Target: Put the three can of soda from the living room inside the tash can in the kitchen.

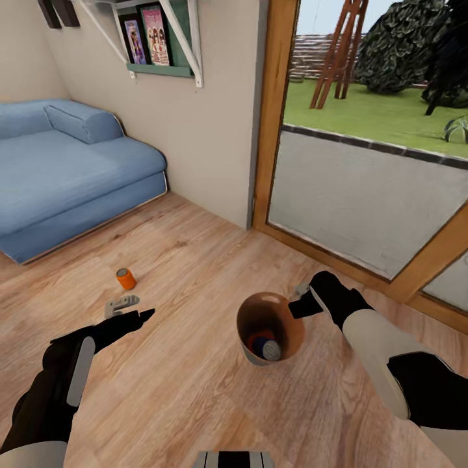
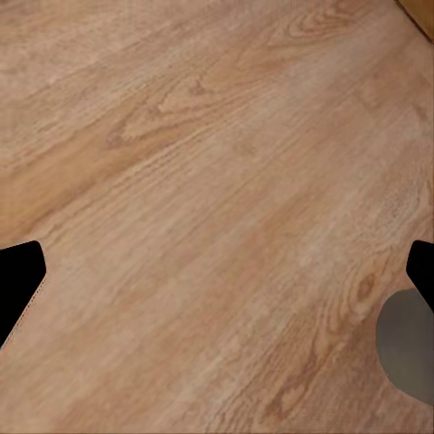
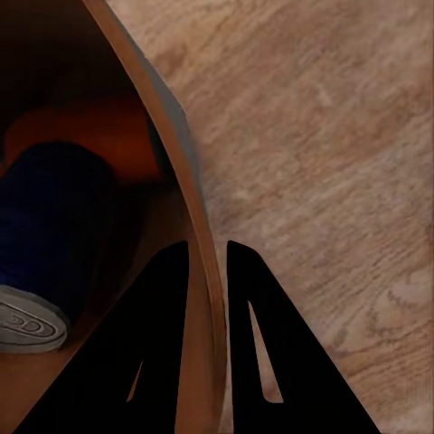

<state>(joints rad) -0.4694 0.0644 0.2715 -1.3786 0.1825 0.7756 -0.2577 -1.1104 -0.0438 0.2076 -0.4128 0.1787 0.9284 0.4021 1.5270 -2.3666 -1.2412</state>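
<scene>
Both arms reach over the wood floor [image 1: 188, 383]: the right gripper [image 3: 206, 271] has its jaws pinched on the rim of the tash can [image 1: 289, 325], which holds two soda cans [image 1: 265, 346]. Wide-open left gripper [image 1: 123, 311] hovers empty near the orange can [image 1: 126, 279], before the blue sofa [image 1: 65, 169].

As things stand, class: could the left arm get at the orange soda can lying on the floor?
Probably yes. The orange soda can lies on bare wood floor just beyond the open left gripper, with nothing between them. The right gripper is clamped on the trash can's rim.
</scene>
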